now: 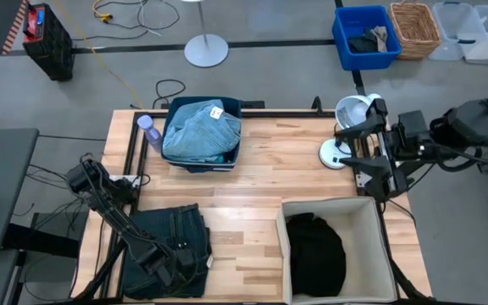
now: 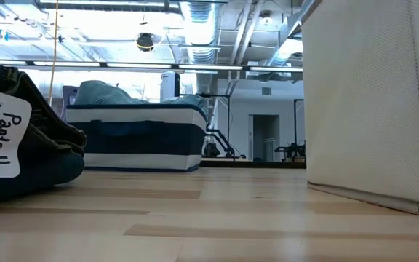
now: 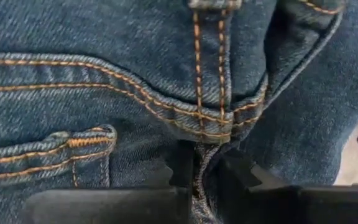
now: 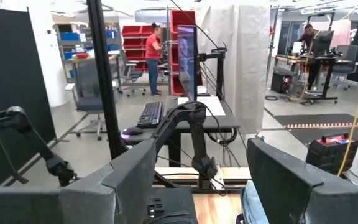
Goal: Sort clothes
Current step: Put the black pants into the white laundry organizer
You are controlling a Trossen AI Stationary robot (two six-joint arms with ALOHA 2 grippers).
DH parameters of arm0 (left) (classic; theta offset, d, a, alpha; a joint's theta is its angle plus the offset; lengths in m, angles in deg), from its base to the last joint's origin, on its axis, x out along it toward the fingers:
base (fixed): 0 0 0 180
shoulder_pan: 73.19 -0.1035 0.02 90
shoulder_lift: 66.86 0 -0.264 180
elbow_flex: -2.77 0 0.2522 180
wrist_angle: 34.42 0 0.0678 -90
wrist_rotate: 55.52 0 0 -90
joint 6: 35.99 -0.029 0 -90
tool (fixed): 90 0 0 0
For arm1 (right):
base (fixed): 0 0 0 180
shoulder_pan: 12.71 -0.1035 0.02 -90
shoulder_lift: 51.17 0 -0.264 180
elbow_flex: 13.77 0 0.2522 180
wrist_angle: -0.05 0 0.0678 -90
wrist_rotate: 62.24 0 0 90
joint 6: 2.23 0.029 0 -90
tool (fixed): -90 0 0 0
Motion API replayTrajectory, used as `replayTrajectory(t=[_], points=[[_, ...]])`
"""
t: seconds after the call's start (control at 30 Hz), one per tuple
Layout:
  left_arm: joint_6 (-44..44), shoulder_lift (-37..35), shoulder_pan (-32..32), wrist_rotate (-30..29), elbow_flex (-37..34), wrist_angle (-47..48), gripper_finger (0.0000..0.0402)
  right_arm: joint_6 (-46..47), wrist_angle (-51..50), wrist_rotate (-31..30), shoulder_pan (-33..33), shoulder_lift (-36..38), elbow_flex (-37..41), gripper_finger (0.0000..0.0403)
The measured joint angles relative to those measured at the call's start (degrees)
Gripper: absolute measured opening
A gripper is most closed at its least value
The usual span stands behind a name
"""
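Note:
The dark jeans (image 1: 176, 241) lie folded at the table's near left corner and show at the left of the low view (image 2: 28, 145) with a white paper tag. My left gripper (image 1: 169, 258) is down on them, shut on a fold (image 3: 201, 186). The light blue denim piece (image 1: 200, 129) is heaped in the dark blue bin (image 1: 237, 144) at the far side. The black shirt (image 1: 316, 252) lies in the beige fabric box (image 1: 371, 246). The teal-green top does not show clearly. My right gripper (image 4: 201, 186) is open and empty at the table's far right edge (image 1: 350, 144). My left gripper pinches a raised fold of the jeans (image 3: 202, 163) between its two fingers (image 3: 180, 168), just below a pocket corner with orange stitching. The fingers come from above, pointing down. The jeans rest on the table around the hold.
A clear purple-capped bottle (image 1: 148, 131) stands left of the bin. A white round-based object (image 1: 350, 114) stands at the far right by my right arm. Bare wood lies between the bin, the jeans and the box (image 1: 252, 186). People stand in the room beyond (image 4: 152, 56).

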Motion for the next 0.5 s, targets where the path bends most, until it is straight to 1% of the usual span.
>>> replayTrajectory(t=[0.13, 0.2, 0.27, 0.37, 0.43, 0.5], points=[[-2.97, 0.00, -0.60, 0.01, 1.42, 1.82, 0.0030, 0.38, -0.35, -0.03, 0.18, 0.11, 0.00, 0.0270], [-3.01, -0.13, -0.57, -1.45, 3.64, 4.86, 0.0030, 0.95, -0.11, -0.08, 0.20, 0.03, 0.00, 0.0270], [-3.21, -1.17, -0.20, -5.50, 6.78, 8.43, 0.0030, 1.35, 0.02, -0.91, 0.66, 0.00, 0.00, 0.0270], [-5.30, -3.32, -0.18, -13.77, 11.70, 16.66, 0.0028, 2.03, 0.27, -1.49, 1.51, 0.09, 0.00, 0.0270], [-6.33, -4.96, -0.33, -17.77, 15.14, 19.96, 0.0026, 2.80, 0.29, -1.77, 2.20, 0.09, -0.01, 0.0270], [-7.65, -6.22, -0.69, -20.05, 18.37, 21.31, 0.0026, 3.38, 0.20, -1.77, 2.85, -0.05, 0.00, 0.0270]])
